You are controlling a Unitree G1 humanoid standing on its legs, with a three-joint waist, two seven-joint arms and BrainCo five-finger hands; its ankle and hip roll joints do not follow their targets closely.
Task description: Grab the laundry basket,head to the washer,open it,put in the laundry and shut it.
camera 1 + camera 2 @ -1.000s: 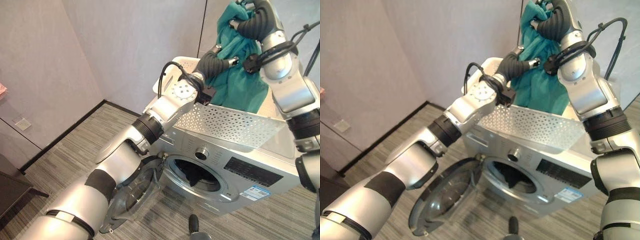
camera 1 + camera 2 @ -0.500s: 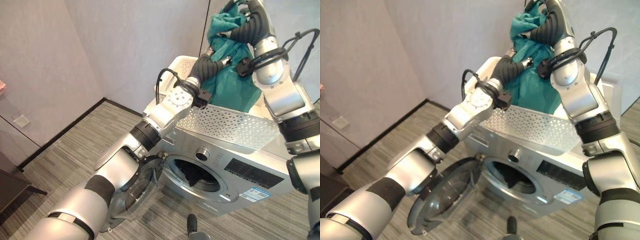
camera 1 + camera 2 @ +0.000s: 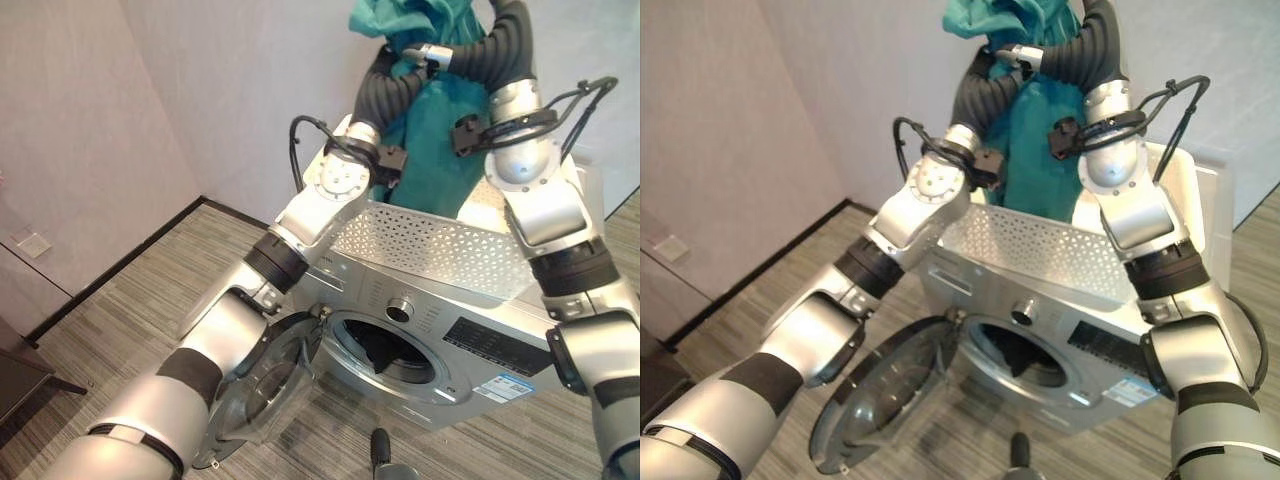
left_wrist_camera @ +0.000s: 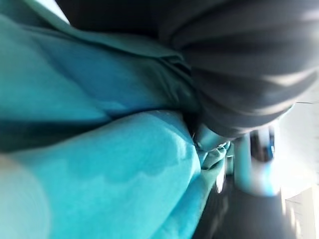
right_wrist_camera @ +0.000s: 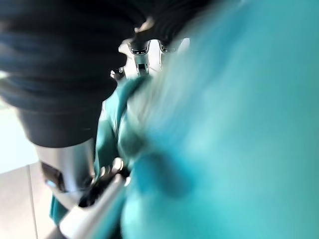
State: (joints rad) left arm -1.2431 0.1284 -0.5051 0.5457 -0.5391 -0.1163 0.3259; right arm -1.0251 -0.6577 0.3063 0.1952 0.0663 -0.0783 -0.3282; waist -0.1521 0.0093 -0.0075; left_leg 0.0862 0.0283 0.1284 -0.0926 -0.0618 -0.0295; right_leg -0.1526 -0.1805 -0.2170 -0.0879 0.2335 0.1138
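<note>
The white laundry basket [image 3: 455,250] sits on top of the washer [image 3: 470,340], close to its front edge. So the basket is already at the washer. The washer's round door [image 3: 265,385] hangs wide open at the front left corner, so that part is done too. Something dark lies inside the washer's drum [image 3: 385,350], so it looks like some laundry may already be in.

Both arms reach high above the basket. Between them hangs a big teal cloth [image 3: 435,165]. Its top is bunched up by the hands and its bottom end hangs down into the basket, near the front edge. The left hand [image 4: 239,74] and the right hand [image 5: 60,59] are both pushed against the cloth. The hands are mostly hidden by cloth and dark covers, but the left fingers are closed on the cloth. I cannot tell if the right fingers are closed on the cloth or not.

What I think is left: bring the teal cloth down to the open door, push it into the drum, and shut the door.

There is a blue and white sticker [image 3: 512,385] and a dark panel [image 3: 495,345] on the washer's front. The writing is too small to read.
</note>
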